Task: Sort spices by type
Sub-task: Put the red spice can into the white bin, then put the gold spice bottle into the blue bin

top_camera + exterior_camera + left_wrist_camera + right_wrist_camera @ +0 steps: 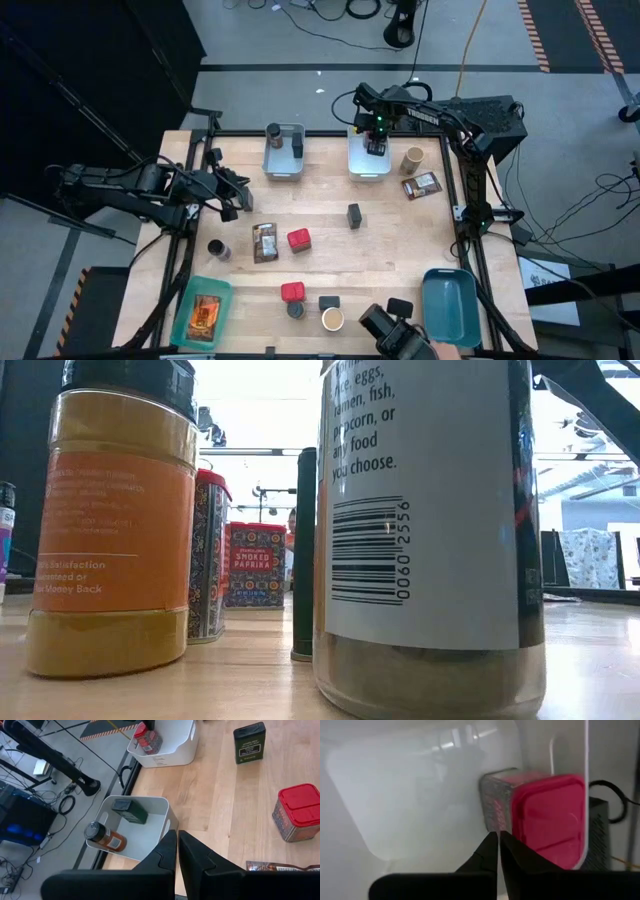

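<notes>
Red-lidded spice tin point(540, 820): inside the white bin point(369, 160) at the table's 12 o'clock edge. Right gripper point(498, 840): above that bin, jaws pressed together, holding nothing. Left gripper point(178, 842): waiting at the table's 9 o'clock side, jaws pressed together, empty.

table point(390, 250): pale wood, light grain
far bins point(283, 160): white, both
near-right bin point(450, 310): dark teal-blue
near-left bin point(185, 300): lighter teal, w/ orange-brown printed packet point(204, 317) inside
tins point(298, 239): red lids (sides patterned multicolour, per left wrist view)
far-right packet point(421, 186): brown, printed
centre box point(354, 215): dark green-black
low view jar point(115, 530): orange label, yellow contents, black cap
grippers point(177, 851): black
</notes>
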